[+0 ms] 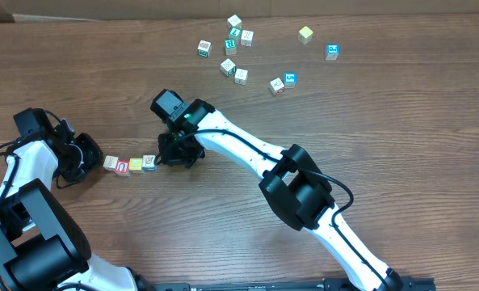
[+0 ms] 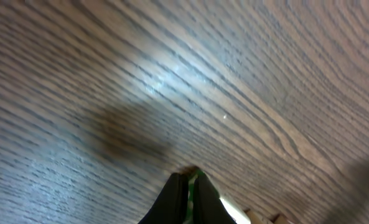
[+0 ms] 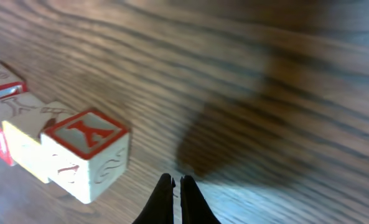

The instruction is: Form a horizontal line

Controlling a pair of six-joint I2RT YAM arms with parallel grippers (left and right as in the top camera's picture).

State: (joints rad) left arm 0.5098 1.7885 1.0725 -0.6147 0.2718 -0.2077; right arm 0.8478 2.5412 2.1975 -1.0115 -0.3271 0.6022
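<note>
Both are pressed together and empty: my right gripper (image 3: pixel 176 182) beside one end of the row of four small wooden letter cubes (image 1: pixel 129 165), my left gripper (image 2: pixel 189 179) beside the other.

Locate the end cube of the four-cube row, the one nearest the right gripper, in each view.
Overhead: end cube, left of centre, beside the right gripper.
Left wrist: not identifiable; only pale slivers at the bottom edge.
Right wrist: lower left, red A on top.
Shared landmark: the shut right gripper.
</note>
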